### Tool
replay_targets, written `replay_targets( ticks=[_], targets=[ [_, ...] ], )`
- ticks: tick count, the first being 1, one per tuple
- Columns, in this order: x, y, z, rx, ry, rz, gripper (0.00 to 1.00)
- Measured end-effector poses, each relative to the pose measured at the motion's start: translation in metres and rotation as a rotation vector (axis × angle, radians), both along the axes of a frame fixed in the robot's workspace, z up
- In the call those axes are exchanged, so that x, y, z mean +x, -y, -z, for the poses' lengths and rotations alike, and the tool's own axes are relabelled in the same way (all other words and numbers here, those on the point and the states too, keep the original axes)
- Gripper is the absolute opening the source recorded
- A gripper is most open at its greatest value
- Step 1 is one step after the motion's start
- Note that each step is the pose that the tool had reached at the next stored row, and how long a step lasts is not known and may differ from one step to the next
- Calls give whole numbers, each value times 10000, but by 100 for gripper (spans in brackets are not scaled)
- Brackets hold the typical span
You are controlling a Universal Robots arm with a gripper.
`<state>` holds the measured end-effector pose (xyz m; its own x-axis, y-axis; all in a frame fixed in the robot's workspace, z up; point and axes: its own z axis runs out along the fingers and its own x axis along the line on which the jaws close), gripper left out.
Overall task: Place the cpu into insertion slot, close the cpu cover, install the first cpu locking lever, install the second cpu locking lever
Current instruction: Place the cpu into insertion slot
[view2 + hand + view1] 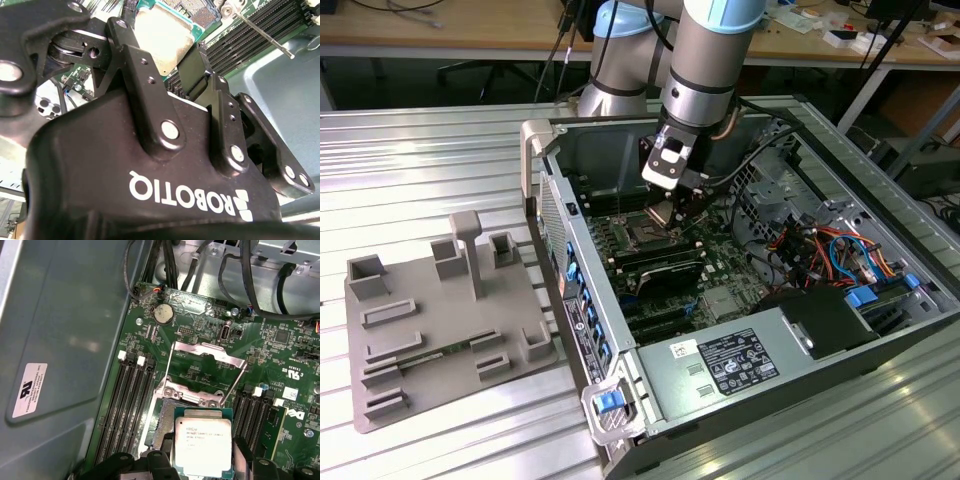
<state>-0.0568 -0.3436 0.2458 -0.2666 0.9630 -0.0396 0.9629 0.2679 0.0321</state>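
My gripper [200,462] is shut on the cpu [202,440], a flat square chip with a silver-grey top, pinched by its edges between two black fingers [131,50]. The chip hangs just above the insertion slot [163,421], partly overlapping it, with the slot's dark pin field showing beside it. The cpu cover [207,354], a thin silvery frame, stands swung open off its hinge behind the slot. Two thin lever rods [168,365] are raised along its sides. In the exterior view the gripper [672,212] is low inside the open case, beside the slot [645,233].
Long black memory slots [127,405] flank the socket on both sides. Black cables [250,285] hang over the board's far end. The grey case wall [55,340] stands close beside the board. A power supply [720,365] fills the case's near end. A grey fixture plate [440,320] lies outside.
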Motion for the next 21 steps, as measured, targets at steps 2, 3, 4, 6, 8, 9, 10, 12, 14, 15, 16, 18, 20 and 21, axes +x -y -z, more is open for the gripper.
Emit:
replay_targets(
  ticks=[2, 3, 4, 6, 8, 9, 10, 12, 14, 15, 16, 18, 20, 21],
  targets=[
    [0, 0, 0, 1, 0, 31, 55],
    [0, 0, 0, 0, 0, 41, 55],
    [0, 0, 0, 0, 0, 49, 55],
    [0, 0, 0, 0, 0, 80, 55],
    [0, 0, 0, 1, 0, 113, 55],
    [0, 0, 0, 0, 0, 121, 55],
    [0, 0, 0, 0, 0, 130, 55],
    [0, 0, 0, 0, 1, 149, 55],
    [0, 0, 0, 0, 0, 168, 55],
    [0, 0, 0, 0, 0, 176, 55],
    [0, 0, 0, 0, 0, 184, 55],
    [0, 0, 0, 0, 0, 200, 55],
    [0, 0, 0, 0, 0, 228, 55],
    [0, 0, 0, 0, 0, 236, 55]
  ],
)
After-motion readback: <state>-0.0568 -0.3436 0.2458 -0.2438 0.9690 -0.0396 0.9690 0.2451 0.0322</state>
